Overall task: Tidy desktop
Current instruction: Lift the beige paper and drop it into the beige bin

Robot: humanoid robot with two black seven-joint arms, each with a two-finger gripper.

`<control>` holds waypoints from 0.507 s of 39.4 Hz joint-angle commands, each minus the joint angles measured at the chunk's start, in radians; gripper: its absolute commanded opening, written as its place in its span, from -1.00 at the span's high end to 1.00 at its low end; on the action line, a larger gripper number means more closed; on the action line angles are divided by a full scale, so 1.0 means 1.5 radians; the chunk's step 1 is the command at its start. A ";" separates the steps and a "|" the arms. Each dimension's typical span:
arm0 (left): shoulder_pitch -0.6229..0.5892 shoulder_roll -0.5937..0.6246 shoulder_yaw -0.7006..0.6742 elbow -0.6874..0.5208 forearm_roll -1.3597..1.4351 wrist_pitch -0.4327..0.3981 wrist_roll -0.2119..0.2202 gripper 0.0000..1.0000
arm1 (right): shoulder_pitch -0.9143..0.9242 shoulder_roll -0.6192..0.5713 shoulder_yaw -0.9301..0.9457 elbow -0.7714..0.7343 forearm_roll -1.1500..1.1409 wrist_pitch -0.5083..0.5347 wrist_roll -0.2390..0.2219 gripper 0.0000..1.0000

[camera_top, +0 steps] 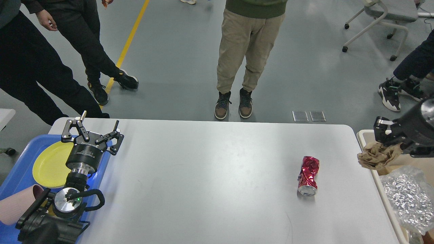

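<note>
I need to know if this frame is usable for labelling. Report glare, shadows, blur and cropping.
Head view: soft, broad sheen across the desktop, no harsh glare; blue glow beside the left gripper on the blue tray. The crushed red can is sharp, with a faint shadow. The right gripper, holding the crumpled brown paper, sits near the right edge, its arm cropped; its jaws are hard to separate.

Black jointed arms, silver wrist discs, green indicator light, looped black cable, left end effector (pixel 96 131) black linkage fingers
</note>
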 commanded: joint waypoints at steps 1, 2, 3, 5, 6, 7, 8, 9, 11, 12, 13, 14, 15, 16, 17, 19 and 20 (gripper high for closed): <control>0.000 0.001 0.000 0.000 0.000 0.000 0.000 -0.93 | -0.135 -0.072 0.006 -0.140 -0.010 -0.008 0.000 1.00; 0.000 0.000 0.000 0.000 0.000 0.000 0.000 -0.93 | -0.162 -0.080 0.009 -0.165 -0.010 -0.009 0.000 1.00; 0.000 0.000 0.000 0.000 0.000 0.000 0.000 -0.93 | -0.188 -0.088 0.012 -0.193 -0.010 -0.011 0.000 1.00; 0.000 0.000 0.000 0.000 0.000 0.000 0.000 -0.93 | -0.245 -0.103 0.026 -0.242 -0.010 -0.021 0.001 1.00; 0.000 0.000 0.000 0.000 0.000 0.000 0.000 -0.93 | -0.275 -0.107 0.039 -0.265 -0.010 -0.032 0.001 1.00; 0.000 0.000 0.000 0.000 0.000 0.000 0.000 -0.93 | -0.307 -0.110 0.055 -0.287 -0.009 -0.045 0.001 1.00; 0.000 0.001 0.000 0.000 0.000 0.000 0.000 -0.93 | -0.376 -0.111 0.087 -0.323 -0.008 -0.081 0.001 1.00; 0.000 0.000 0.000 0.000 0.000 0.000 0.000 -0.93 | -0.410 -0.111 0.104 -0.337 -0.009 -0.101 0.000 1.00; 0.000 0.000 0.000 0.000 0.000 -0.001 0.000 -0.93 | -0.472 -0.112 0.137 -0.369 -0.009 -0.139 0.001 1.00; 0.000 0.000 0.000 0.000 0.000 0.000 0.000 -0.93 | -0.500 -0.112 0.154 -0.381 -0.009 -0.158 0.000 1.00; 0.000 0.001 0.000 0.000 0.000 0.000 0.000 -0.93 | -0.526 -0.111 0.171 -0.393 -0.009 -0.176 0.001 1.00; 0.000 0.001 0.000 0.000 0.000 0.000 0.000 -0.93 | -0.550 -0.111 0.187 -0.405 -0.008 -0.194 0.001 1.00; 0.000 0.001 0.000 0.000 0.000 0.000 0.000 -0.93 | -0.595 -0.112 0.216 -0.427 -0.009 -0.220 0.001 1.00; 0.000 0.000 0.000 0.000 0.000 0.000 0.000 -0.93 | -0.619 -0.111 0.231 -0.442 -0.009 -0.232 0.001 1.00; 0.000 0.001 0.000 0.000 0.000 0.000 0.000 -0.93 | -0.642 -0.111 0.244 -0.458 -0.009 -0.241 0.001 1.00; 0.000 0.001 0.000 0.000 0.000 0.000 0.000 -0.93 | -0.690 -0.106 0.274 -0.496 -0.008 -0.254 0.001 1.00; 0.000 0.000 0.000 0.000 0.000 0.000 0.000 -0.93 | -0.740 -0.099 0.302 -0.540 -0.009 -0.262 0.001 1.00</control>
